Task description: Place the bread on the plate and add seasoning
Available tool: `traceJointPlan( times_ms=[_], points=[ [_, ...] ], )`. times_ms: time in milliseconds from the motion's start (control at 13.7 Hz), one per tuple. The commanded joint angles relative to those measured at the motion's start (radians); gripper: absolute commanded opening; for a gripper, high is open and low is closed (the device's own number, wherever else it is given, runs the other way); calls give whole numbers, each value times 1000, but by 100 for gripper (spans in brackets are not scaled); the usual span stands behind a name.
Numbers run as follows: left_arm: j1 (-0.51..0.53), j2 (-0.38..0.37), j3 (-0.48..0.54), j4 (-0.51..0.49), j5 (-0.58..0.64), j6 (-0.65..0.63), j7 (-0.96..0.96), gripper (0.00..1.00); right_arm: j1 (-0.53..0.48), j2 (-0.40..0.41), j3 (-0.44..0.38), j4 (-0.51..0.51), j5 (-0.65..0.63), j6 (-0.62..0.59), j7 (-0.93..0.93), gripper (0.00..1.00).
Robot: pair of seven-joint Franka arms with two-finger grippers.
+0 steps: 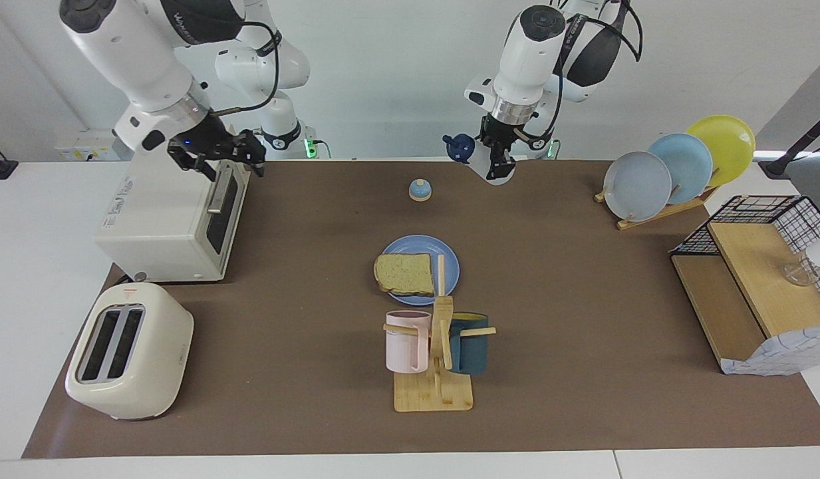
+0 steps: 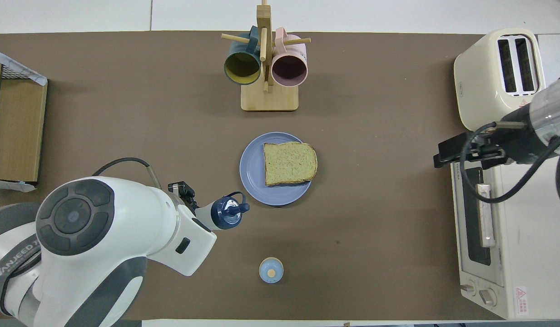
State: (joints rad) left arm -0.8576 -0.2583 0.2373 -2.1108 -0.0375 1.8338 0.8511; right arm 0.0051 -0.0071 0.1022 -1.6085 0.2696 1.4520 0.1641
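Note:
The bread (image 1: pixel 404 273) (image 2: pixel 289 162) lies flat on the blue plate (image 1: pixel 451 261) (image 2: pixel 251 175) at the middle of the mat. My left gripper (image 1: pixel 496 166) hangs above the mat's edge by the robots, shut on the seasoning (image 1: pixel 477 159) (image 2: pixel 225 213). The white bottle is tilted sideways, its dark blue cap (image 1: pixel 457 147) pointing toward the right arm's end. It is clear of the plate. My right gripper (image 1: pixel 217 158) (image 2: pixel 450 154) stands open and empty over the front edge of the toaster oven (image 1: pixel 163 219).
A small blue bell (image 1: pixel 419 190) sits between the plate and the robots. A wooden mug rack (image 1: pixel 436 352) stands just farther out than the plate. A cream toaster (image 1: pixel 127 349) sits beside the oven. A plate rack (image 1: pixel 676 166) and wire shelf (image 1: pixel 755 279) fill the left arm's end.

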Motion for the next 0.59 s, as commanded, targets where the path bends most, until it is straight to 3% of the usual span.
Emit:
traceJointPlan(
  times_ms=[0, 146, 220, 366, 439, 512],
  points=[
    [0, -33, -3, -24, 21, 2, 6, 0, -16, 12, 136, 48, 181, 39, 209, 100],
    [0, -33, -3, -24, 21, 4, 6, 0, -13, 36, 267, 102, 244, 170, 381, 100],
    [0, -33, -4, -24, 22, 4, 6, 0, -13, 42, 336, 113, 244, 227, 465, 93],
    [0, -33, -4, -24, 21, 5, 6, 0, -13, 38, 453, 90, 231, 380, 564, 60],
    [0, -33, -3, -26, 21, 5, 6, 0, -13, 30, 499, 52, 227, 440, 578, 53],
    [0, -33, -4, -24, 21, 5, 8, 0, -13, 18, 525, 9, 227, 483, 578, 52]
  ],
)
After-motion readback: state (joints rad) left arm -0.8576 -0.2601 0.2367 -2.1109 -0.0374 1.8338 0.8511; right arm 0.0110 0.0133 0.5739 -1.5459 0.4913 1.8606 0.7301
